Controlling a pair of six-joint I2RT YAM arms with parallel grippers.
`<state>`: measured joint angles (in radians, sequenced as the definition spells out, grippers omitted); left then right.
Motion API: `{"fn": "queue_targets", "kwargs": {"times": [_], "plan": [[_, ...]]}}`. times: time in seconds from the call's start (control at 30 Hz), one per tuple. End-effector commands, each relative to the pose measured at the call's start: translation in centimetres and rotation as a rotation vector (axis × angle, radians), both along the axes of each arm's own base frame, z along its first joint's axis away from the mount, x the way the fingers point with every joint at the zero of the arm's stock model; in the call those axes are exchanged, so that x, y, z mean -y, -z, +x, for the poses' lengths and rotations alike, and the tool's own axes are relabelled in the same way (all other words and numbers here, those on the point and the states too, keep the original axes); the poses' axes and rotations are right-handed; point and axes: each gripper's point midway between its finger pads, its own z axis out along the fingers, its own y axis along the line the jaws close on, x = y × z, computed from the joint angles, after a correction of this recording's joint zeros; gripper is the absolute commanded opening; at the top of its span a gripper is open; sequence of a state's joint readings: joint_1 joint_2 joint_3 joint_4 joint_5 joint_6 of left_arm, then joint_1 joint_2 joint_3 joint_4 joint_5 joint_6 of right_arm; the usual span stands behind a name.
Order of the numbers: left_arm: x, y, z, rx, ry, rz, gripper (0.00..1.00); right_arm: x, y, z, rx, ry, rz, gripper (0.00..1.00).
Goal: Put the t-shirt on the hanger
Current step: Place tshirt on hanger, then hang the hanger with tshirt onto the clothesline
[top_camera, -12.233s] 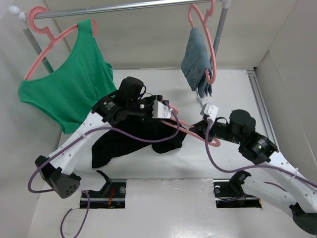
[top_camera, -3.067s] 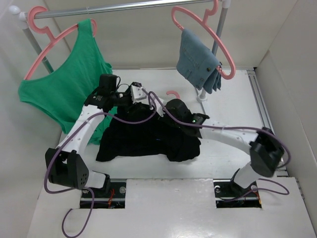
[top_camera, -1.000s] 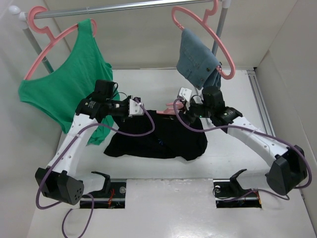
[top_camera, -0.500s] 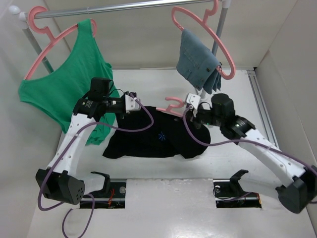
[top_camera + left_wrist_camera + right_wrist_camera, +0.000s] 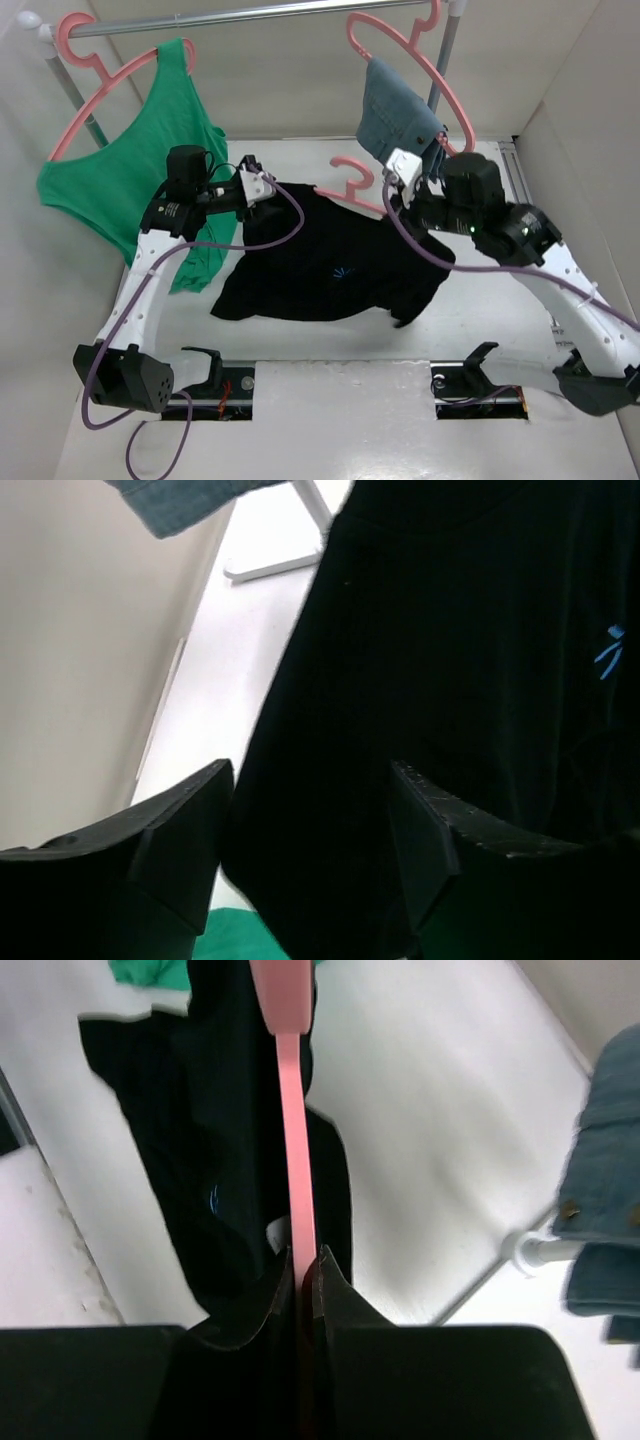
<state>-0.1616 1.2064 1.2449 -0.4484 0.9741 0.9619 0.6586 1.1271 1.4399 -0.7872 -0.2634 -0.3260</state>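
Hanger [image 5: 296, 1160] lifted, long axis left-right, right claw [image 5: 303, 1260] clamping it, left claw [image 5: 310, 780] wide.

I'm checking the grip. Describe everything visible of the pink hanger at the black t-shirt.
The hanger is salmon-pink and looks like smooth plastic. Its curled hook and part of each arm show at the shirt's far edge. The rest is hidden inside the black t-shirt. The right hand is shut on its thin bar, which runs straight out from the hand along the black cloth.
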Motion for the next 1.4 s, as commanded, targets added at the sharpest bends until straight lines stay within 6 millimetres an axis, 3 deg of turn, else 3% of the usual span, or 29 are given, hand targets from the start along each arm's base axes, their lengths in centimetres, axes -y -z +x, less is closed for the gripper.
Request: {"fn": "queue_targets", "kwargs": {"times": [0.0, 0.03, 0.07, 0.1, 0.13, 0.17, 0.3, 0.37, 0.53, 0.73, 0.97, 1.1, 1.2, 1.37], "plan": [[0.0, -3.0, 0.3, 0.019, -0.056, -0.072, 0.63, 1.1, -7.3, 1.0, 0.065, 0.166, 0.065, 0.0], [-0.5, -3.8, 0.7, 0.03, -0.096, -0.09, 0.64, 1.5, -7.8, 0.5, 0.044, 0.178, 0.042, 0.0], [-0.6, -4.0, 1.3, 0.02, -0.13, -0.11, 0.66, 1.6, -10.9, 0.9, 0.075, 0.208, 0.089, 0.0], [-1.7, -5.8, 2.6, 0.084, -0.213, -0.144, 0.76, 1.9, -12.0, 1.1, 0.087, 0.225, 0.092, 0.0], [-2.0, -6.3, 2.7, 0.04, -0.277, -0.206, 0.94, 2.4, -13.1, 1.4, 0.104, 0.257, 0.091, 0.0], [-2.7, -7.2, 3.6, 0.05, -0.339, -0.24, 1.0, 2.5, -14.9, 1.7, 0.122, 0.272, 0.102, 0.0], [-5.6, -11.5, 5.6, 0.105, -0.569, -0.414, 1.0, 2.5, -17.8, 3.4, 0.177, 0.333, 0.131, 0.0], [-6.4, -14.7, 5.3, 0.167, -0.616, -0.493, 1.0, 2.5, -18.8, 4.2, 0.209, 0.359, 0.156, 0.0], [-6.0, -15.4, 3.9, 0.151, -0.585, -0.529, 1.0, 2.0, -23.5, 5.4, 0.338, 0.386, 0.307, 0.0], [-4.8, -12.1, 2.0, 0.098, -0.504, -0.503, 1.0, 1.8, -26.9, 8.2, 0.459, 0.482, 0.422, 0.0], [-5.0, -12.3, 1.1, 0.106, -0.51, -0.518, 1.0, 0.6, -25.5, 14.0, 0.489, 0.55, 0.405, 0.0], [-5.0, -12.0, 0.5, 0.104, -0.51, -0.517, 1.0, 0.2, -23.5, 17.5, 0.479, 0.62, 0.385, 0.0], [-5.1, -11.8, 0.2, 0.104, -0.51, -0.517, 1.0, 0.0, -23.3, 18.7, 0.488, 0.641, 0.405, 0.0], [-5.1, -11.3, -0.2, 0.097, -0.512, -0.514, 1.0, -1.4, -20.2, 21.0, 0.422, 0.647, 0.393, 0.0]]}}
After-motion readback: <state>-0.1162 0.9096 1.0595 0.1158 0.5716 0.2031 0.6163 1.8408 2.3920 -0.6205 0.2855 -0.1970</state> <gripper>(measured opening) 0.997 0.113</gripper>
